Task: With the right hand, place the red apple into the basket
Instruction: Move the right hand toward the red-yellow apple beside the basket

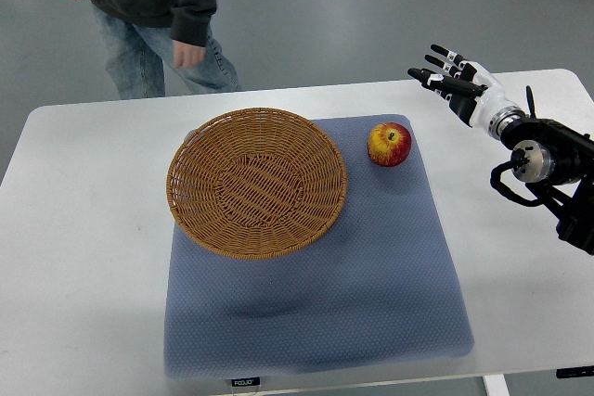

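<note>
One red apple [389,144] is seen on the blue mat [371,294], just beside one wicker basket [257,182] — nothing between. The right hand [452,77] is held well apart, fingers spread, empty. A person [153,6] is seen behind the white table [83,257].

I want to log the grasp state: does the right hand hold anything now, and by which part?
Nothing is held. The right hand is open, in the air beyond the apple, which lies alone on the mat beside the basket.

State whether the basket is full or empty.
Empty: the basket shows bare wicker inside; the red apple sits on the mat beside it.
</note>
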Available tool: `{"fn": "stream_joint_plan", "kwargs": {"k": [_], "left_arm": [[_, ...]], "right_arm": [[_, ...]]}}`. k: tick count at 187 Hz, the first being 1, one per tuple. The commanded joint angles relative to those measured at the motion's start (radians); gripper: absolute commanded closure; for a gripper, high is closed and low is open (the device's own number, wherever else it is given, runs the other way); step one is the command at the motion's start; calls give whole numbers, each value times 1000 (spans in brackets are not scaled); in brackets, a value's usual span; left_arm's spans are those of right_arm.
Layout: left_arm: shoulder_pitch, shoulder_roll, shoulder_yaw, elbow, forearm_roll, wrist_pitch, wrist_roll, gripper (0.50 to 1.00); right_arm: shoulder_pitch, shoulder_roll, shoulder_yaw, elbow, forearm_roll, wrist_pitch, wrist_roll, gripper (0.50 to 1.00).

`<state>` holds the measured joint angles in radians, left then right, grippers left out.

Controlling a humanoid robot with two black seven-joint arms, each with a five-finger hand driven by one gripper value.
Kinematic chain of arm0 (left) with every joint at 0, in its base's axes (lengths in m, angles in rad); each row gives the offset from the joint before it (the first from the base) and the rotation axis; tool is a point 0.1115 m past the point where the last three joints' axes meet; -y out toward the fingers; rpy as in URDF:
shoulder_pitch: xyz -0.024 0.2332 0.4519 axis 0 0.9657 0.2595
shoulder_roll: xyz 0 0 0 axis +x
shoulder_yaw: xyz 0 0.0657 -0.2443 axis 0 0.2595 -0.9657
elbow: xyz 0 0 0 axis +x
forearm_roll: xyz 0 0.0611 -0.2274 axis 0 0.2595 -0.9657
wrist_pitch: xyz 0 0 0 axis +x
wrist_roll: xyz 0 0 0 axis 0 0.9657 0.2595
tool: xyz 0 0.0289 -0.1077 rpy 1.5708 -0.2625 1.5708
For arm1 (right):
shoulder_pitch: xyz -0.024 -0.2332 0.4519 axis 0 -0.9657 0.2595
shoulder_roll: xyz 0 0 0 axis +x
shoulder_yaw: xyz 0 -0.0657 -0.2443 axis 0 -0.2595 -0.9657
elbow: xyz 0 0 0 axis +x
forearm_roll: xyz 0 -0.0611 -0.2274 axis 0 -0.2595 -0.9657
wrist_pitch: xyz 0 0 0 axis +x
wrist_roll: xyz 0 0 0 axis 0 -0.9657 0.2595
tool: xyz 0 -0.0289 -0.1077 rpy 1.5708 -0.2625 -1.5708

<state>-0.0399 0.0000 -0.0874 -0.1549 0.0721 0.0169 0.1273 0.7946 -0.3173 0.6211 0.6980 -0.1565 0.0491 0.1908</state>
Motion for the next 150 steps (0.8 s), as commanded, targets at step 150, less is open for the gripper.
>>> {"fn": "stream_joint_plan", "kwargs": {"k": [150], "left_arm": [[0,0,0,-5,2,-2,0,500]], "right_arm": [[0,-22,-20,0,-209,101,4,576]]}}
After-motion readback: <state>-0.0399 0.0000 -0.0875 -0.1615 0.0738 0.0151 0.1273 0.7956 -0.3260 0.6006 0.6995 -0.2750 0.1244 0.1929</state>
